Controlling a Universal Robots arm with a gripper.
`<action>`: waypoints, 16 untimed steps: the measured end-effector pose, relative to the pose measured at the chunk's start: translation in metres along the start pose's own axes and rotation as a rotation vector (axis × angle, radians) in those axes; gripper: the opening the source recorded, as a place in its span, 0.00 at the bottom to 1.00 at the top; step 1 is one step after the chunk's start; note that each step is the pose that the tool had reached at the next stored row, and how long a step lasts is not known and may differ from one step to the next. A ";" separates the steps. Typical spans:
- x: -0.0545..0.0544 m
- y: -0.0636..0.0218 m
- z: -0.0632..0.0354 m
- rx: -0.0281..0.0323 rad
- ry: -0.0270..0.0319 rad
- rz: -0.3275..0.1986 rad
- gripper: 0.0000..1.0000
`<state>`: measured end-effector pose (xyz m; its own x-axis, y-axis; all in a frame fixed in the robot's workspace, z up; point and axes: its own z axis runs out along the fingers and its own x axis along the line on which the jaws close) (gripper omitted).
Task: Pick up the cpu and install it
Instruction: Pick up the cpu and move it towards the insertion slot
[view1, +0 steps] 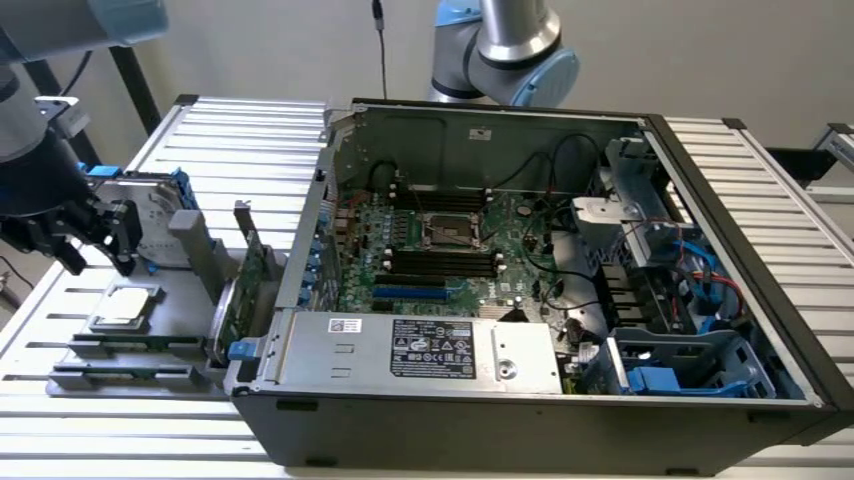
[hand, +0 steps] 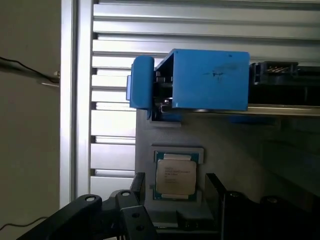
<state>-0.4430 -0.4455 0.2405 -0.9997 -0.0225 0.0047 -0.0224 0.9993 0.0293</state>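
On the exterior view's left, the gripper (view1: 98, 262) hangs over the near-left part of the slatted metal table (view1: 747, 170). It is released: its black fingers (view1: 123, 245) are spread apart and grasp nothing. In the wrist view the two fingers (hand: 214, 186) stand on either side of the cpu (hand: 176, 175), above it and not touching it.

The cpu (view1: 124, 305) lies flat, silver top up, in a pale square seat on a grey holder tray (view1: 134, 380), just near of the gripper. On the far side of the same tray sits a hard drive with blue brackets (view1: 158, 215). The wrist view shows one blue bracket (hand: 200, 80) just past the cpu.

To the right of the tray, an expansion card (view1: 244, 290) stands on edge against the left wall of the computer case (view1: 534, 430).

The case lies open on its side. Its green motherboard (view1: 501, 225) faces up, with the bare cpu socket (view1: 451, 232) near the middle and well apart from the cpu. A silver power supply with a black label (view1: 420, 348) runs along the near wall.
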 end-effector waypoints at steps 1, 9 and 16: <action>0.000 -0.0004 0.0018 -0.0001 -0.0001 0.000 0.60; 0.000 -0.0041 0.0162 0.0000 0.0000 0.005 0.60; -0.002 -0.0100 0.0288 -0.0001 -0.0004 0.014 0.60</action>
<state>-0.4411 -0.4546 0.2113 -1.0000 -0.0084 0.0047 -0.0083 0.9995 0.0294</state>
